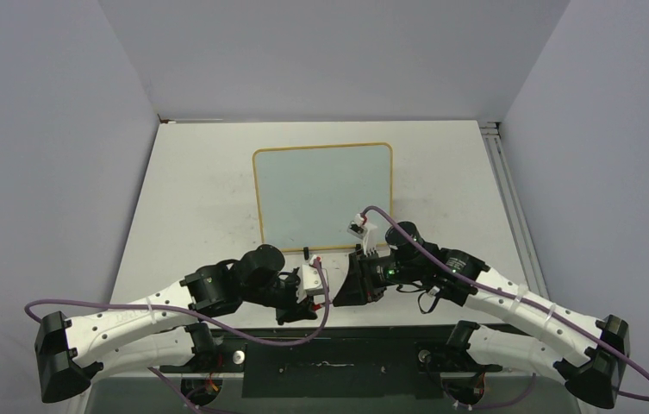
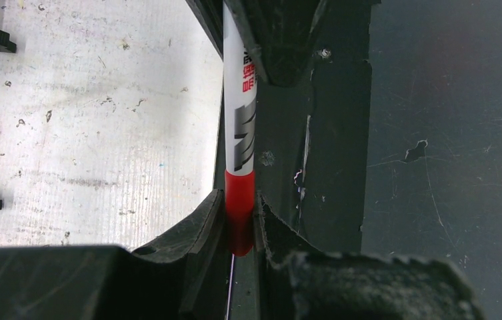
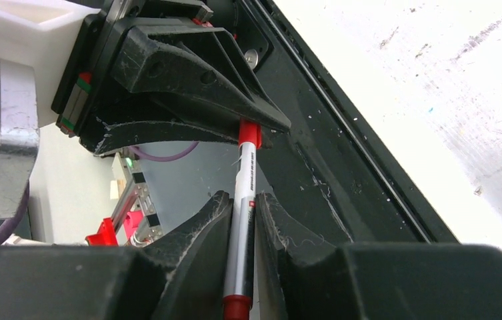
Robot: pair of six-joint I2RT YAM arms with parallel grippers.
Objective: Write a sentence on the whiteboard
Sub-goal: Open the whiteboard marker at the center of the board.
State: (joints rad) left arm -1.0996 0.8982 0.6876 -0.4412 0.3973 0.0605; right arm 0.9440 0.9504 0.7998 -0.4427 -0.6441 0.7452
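Pinching one marker from both sides, board lying just beyond

The left gripper (image 2: pixel 238 215) is pressed together on a red end of a slim white-barrelled marker (image 2: pixel 241 133) w/ grey and red print. Opposite it, the right gripper (image 3: pixel 241 212) is clamped on the white barrel of the same pen. Both sit approx. at the near edge of the scuffed white table (image 1: pixel 191 198). The small rounded-corner whiteboard (image 1: pixel 321 190), pale glossy face w/ thin yellow frame, lies flat farther out, near both grippers but touching neither.
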